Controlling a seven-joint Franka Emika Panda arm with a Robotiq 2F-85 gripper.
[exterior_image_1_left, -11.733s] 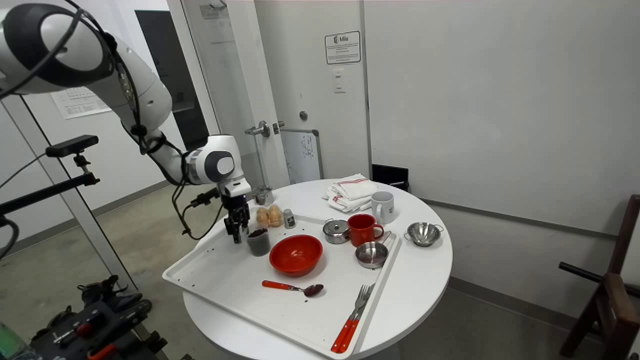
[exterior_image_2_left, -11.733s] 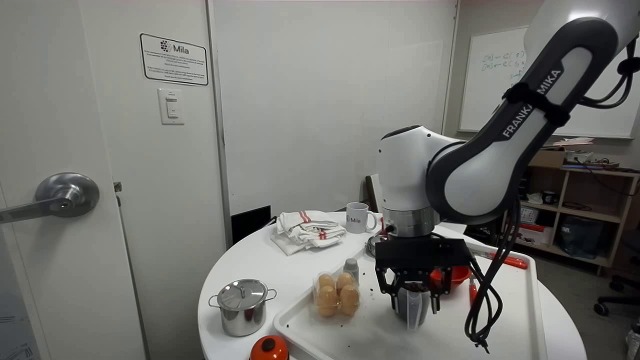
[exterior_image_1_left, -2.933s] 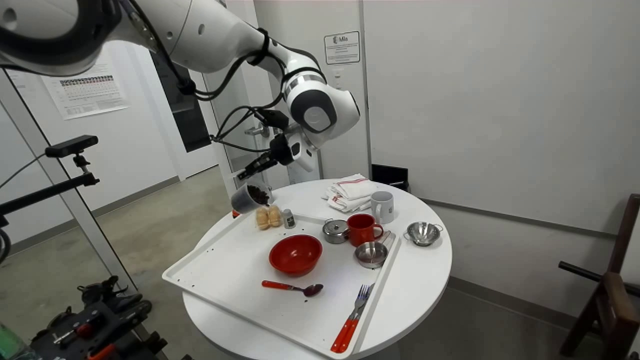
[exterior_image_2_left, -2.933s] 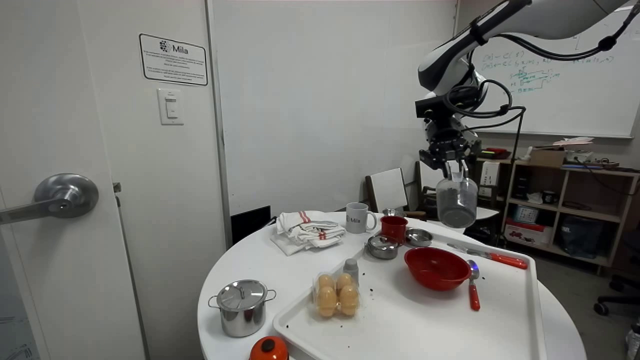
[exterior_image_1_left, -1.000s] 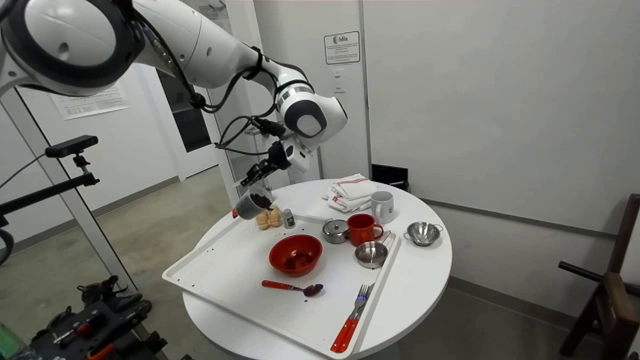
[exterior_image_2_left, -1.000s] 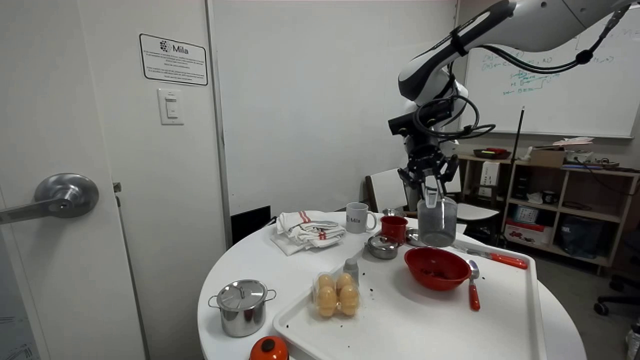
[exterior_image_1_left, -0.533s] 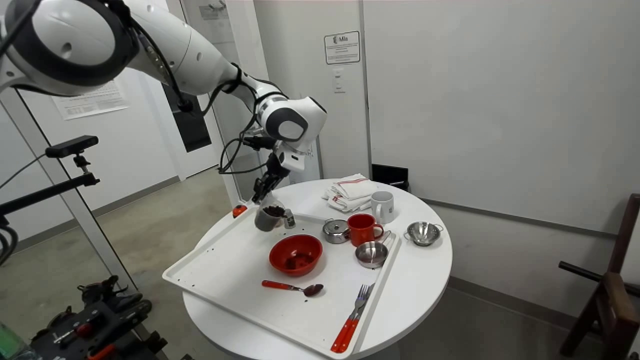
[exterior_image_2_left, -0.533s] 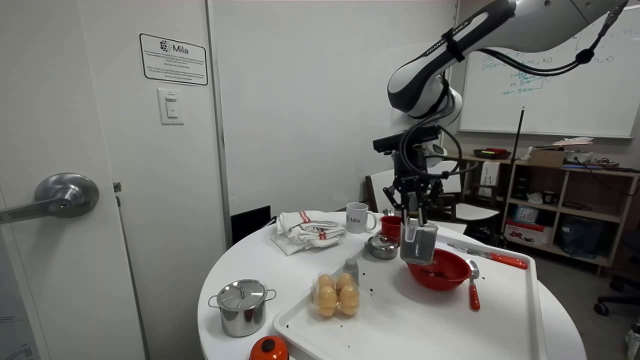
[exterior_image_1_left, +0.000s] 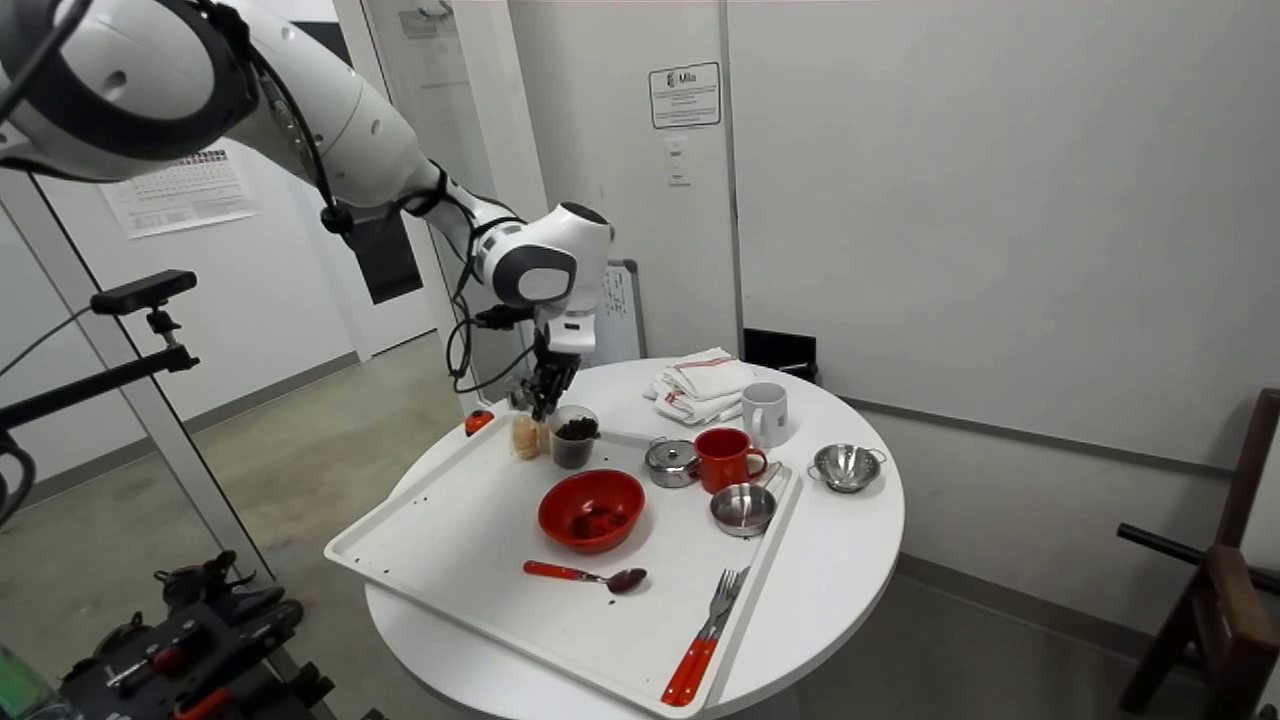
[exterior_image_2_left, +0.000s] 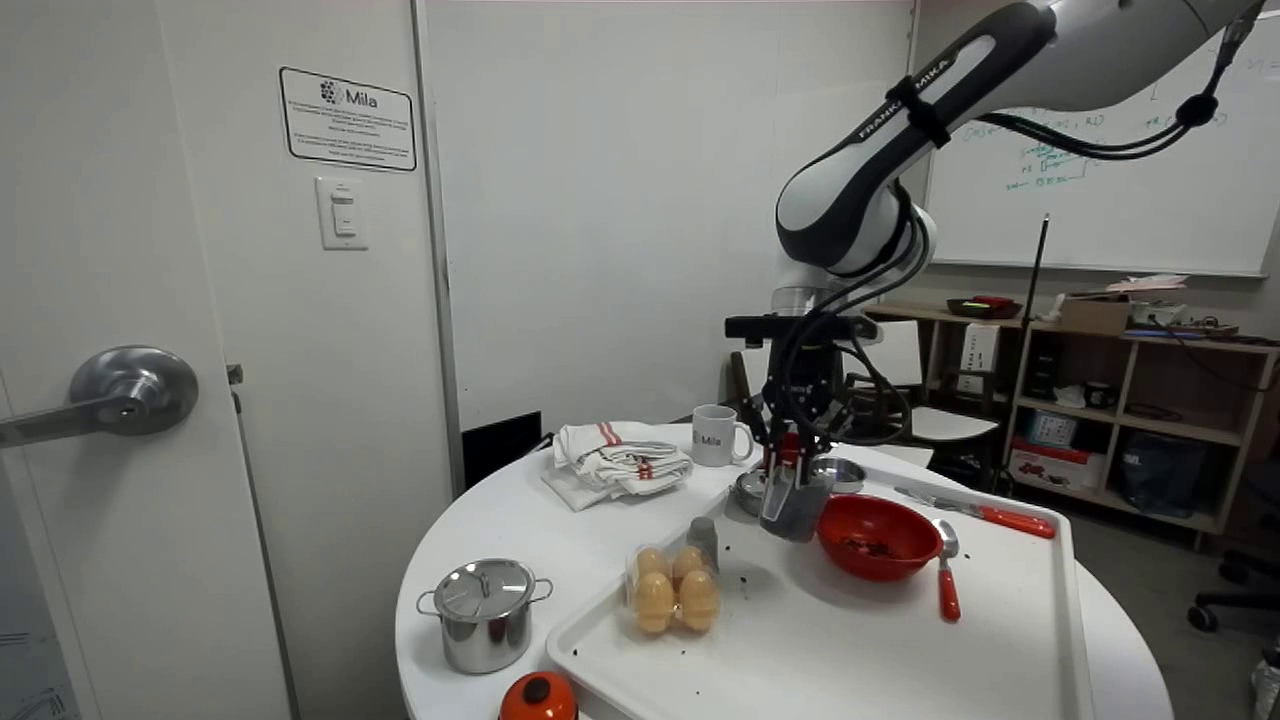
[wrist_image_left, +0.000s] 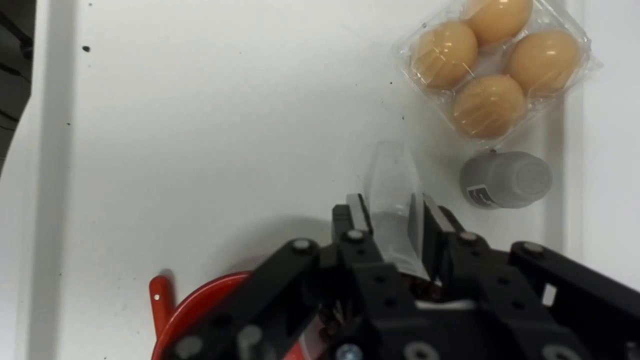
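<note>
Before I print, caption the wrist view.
Jaws gripping a clear cup handle above a white tray, with eggs, grey bottle and red bowl nearby.

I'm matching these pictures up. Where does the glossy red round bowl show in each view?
In an exterior view: glossy red round bowl sits below centre, slightly left.
In an exterior view: bowl sits below centre, toward the right.
Wrist view: bowl at the bottom edge, left of centre, partly hidden by the black claw.
Shared landmark: brown oval eggs, left of the bowl in both exterior views, upper right in wrist view.

A clear cup (exterior_image_1_left: 572, 456) of dark bits (exterior_image_1_left: 577, 429) hangs aloft.
</note>
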